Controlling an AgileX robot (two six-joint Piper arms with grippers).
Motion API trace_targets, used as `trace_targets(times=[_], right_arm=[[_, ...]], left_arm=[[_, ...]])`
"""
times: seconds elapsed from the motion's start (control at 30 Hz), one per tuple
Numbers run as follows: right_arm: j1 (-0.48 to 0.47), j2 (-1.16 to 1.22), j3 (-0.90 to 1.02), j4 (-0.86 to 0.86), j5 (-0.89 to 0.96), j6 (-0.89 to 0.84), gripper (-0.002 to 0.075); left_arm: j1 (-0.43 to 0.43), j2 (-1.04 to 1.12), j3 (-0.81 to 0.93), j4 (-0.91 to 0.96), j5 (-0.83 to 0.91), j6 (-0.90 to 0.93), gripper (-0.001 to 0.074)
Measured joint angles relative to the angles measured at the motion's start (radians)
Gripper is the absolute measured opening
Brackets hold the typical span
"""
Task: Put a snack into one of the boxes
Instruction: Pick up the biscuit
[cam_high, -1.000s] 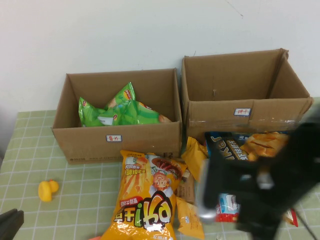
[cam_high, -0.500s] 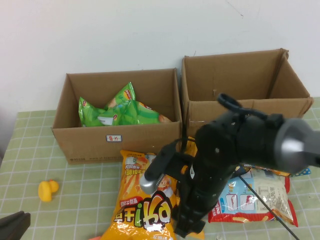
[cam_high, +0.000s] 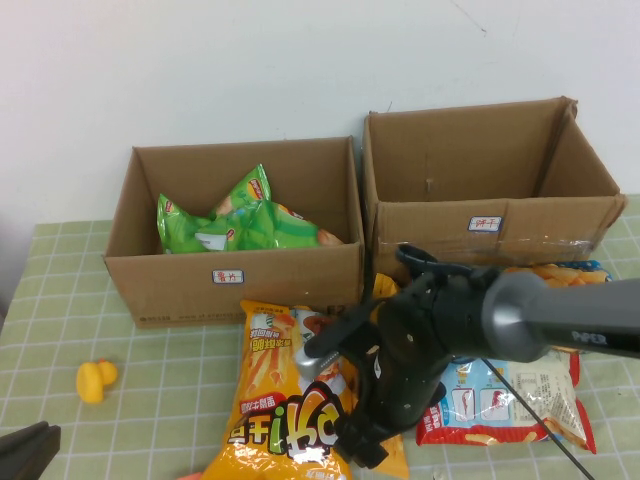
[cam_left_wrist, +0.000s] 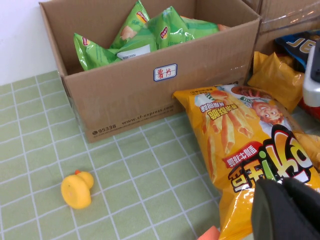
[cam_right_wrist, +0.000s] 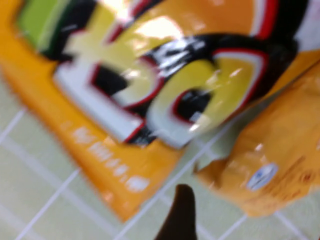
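A large yellow snack bag (cam_high: 290, 400) lies flat in front of the left box (cam_high: 235, 285), which holds several green snack bags (cam_high: 245, 225). The right box (cam_high: 490, 225) shows only bare cardboard inside. My right gripper (cam_high: 360, 445) hangs low over the large bag's right edge and a small orange bag (cam_right_wrist: 260, 165) beside it. It is open and empty, with one dark fingertip (cam_right_wrist: 180, 215) showing. My left gripper (cam_left_wrist: 287, 210) is shut and empty, high above the table's near left corner (cam_high: 25, 452), well to the left of the large bag (cam_left_wrist: 250, 145).
More snacks lie in front of the right box: a blue and white bag with a red edge (cam_high: 510, 395), orange bags (cam_high: 395, 315) and a dark blue one (cam_left_wrist: 300, 42). A yellow rubber duck (cam_high: 96, 380) sits on the green checked cloth at the left.
My right arm has swung from the right side leftward and down over the yellow bags. It now sits lower and further left than half a second ago. The left gripper has barely moved.
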Motion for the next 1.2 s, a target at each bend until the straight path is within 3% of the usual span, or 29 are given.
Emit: trace_targets(times=[0.5,0.63,0.83,1.2], right_arm=[[-0.017,0.094,-0.001,0.012,-0.123,0.064,0.0611],[-0.017,0.102,-0.002,0.015,-0.104,0.066,0.0494],[-0.019,0.103,-0.003,0.016,-0.078,0.069,0.0155],[-0.022,-0.113,-0.003,-0.005,0.056,0.023,0.0155]], left_arm=[[0.0,0.0,0.0,0.004,0.0,0.011,-0.0001],[0.0,0.0,0.0,0.008,0.0,0.011,-0.0001],[0.0,0.0,0.0,0.027,0.0,0.011,-0.0001],[0.0,0.0,0.0,0.029,0.013,0.012,-0.0001]])
